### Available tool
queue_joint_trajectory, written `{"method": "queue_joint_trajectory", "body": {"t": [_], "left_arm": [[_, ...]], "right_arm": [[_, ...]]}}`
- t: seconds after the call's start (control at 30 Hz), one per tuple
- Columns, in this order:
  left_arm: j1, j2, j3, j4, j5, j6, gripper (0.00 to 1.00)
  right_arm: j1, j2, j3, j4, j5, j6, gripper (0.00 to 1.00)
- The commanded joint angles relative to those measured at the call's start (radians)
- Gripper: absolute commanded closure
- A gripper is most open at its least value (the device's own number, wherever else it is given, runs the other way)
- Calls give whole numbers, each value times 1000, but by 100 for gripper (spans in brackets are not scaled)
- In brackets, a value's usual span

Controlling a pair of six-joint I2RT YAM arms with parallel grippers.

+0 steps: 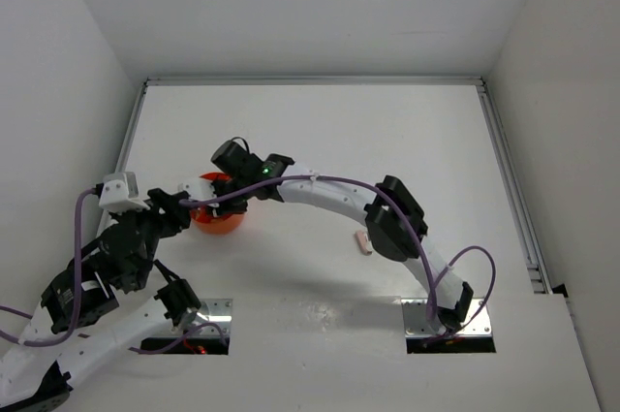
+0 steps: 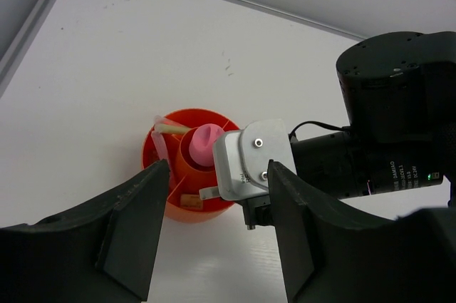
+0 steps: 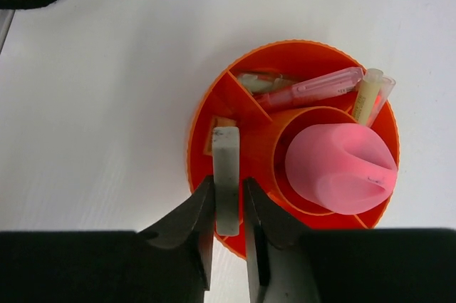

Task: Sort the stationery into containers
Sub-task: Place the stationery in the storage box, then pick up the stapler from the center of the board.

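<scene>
Obs., standing by rig:

- R claw [image 3: 229, 199] was pinched narrow on a pale mint-grey stub [image 3: 226, 160], held over the orange bowl [image 3: 206, 103] above an outer compartment at the rim. Stub not yet let go. Couldn't tell whether its lower end touched the bowl floor.
- L claw [image 2: 217, 196] was spread wide w/ nothing in it, hovering just beside the bowl and pointed at it.
- Already in bowl: pink capped cylinder [image 3: 340, 167] in the centre cup; pink stick [image 3: 313, 89] and beige stick [image 3: 367, 96] leaning in another outer compartment; tan stub [image 3: 219, 126] in the compartment under the held stub. Pale bits next to the pink stick, too unclear to ID.
- Left to do: one pinkish piece [image 1: 363, 242] lay on the surface [image 1: 320, 131], well apart from the bowl, beneath the R arm. No other loose pcs seen, but the arms hid the surface close around the bowl.
- Est.: sort nearly complete. Drop pending, then approx. one more pick.
</scene>
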Motion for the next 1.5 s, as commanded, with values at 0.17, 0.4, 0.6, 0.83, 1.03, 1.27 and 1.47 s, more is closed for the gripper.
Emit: {"method": "queue_joint_trajectory", "body": {"t": [0.17,0.4,0.6,0.83,1.03,1.27,1.47], "left_arm": [[-8,5,-1,114,93,-21,37],[-8,5,8,114,102,-21,37],[-8,5,39,125,122,12,37],[-8,23,13,175,131,89,39],[-8,72,-38,231,143,138,39],[-8,72,-38,231,154,138,38],[-8,54,-47,240,154,138,37]], "right_arm": [[63,24,15,40,43,-7,57],[72,-63,15,3,24,69,88],[49,-288,-179,35,177,262,70],[-99,-494,-598,-74,646,559,100],[-244,-602,-775,-176,678,763,33],[-383,-528,-746,-238,615,889,21],[-457,-445,-720,-316,442,904,33]]}}
